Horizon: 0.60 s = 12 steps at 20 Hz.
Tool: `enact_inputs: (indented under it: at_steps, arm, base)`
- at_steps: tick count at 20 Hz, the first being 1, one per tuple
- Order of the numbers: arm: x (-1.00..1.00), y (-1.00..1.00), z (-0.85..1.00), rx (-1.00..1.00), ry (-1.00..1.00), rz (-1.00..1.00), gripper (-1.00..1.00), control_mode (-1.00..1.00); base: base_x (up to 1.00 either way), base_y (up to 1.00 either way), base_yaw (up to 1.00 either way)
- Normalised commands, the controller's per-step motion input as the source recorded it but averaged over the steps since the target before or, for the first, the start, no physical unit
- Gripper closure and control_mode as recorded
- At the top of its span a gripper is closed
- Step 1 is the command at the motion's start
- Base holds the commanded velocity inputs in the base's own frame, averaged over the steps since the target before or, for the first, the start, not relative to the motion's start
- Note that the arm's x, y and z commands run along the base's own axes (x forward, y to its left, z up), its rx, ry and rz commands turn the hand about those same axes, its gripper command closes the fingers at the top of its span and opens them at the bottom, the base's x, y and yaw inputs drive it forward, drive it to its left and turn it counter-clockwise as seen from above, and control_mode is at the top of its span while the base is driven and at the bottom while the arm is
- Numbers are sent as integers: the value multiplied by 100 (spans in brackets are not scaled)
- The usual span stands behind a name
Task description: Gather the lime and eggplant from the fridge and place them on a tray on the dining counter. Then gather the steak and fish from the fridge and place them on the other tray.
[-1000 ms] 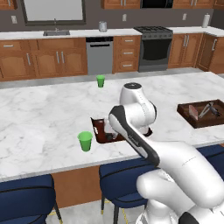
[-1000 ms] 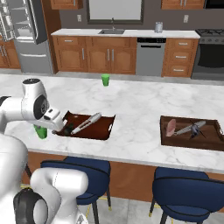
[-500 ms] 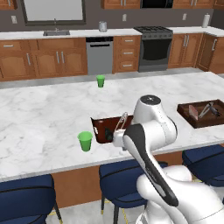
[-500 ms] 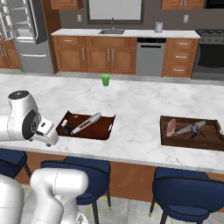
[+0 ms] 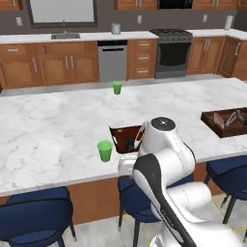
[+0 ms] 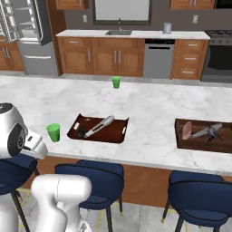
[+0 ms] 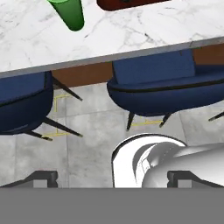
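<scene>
**White marble ahead, nothing held**

Counter (image 6: 149, 104) lies ahead of the fingers (image 7: 41, 177), and blue stools (image 7: 153, 83) sit closer, under its edge. Tray (image 6: 108, 136) is further on, past the green cup (image 7: 68, 13). The dark lump in it looks like the eggplant (image 6: 81, 132). Fingers are spread wide and empty. Lift them high over stools and cup when moving.

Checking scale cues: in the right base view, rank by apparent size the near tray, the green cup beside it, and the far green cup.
1. Near tray, clearly largest.
2. Green cup beside it.
3. Far green cup; it looks smaller, probably only from distance.
</scene>
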Motion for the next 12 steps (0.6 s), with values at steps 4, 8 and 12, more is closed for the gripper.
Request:
enact_inputs:
  at_steps: [4,8,12]
  arm:
    - [0,0,0,0,0,0,-100,100]
    - [0,0,0,0,0,0,-100,100]
    - [0,0,0,0,0,0,-100,100]
  base:
    - [-36,100,0]
    - [-38,100,0]
    - [-28,100,0]
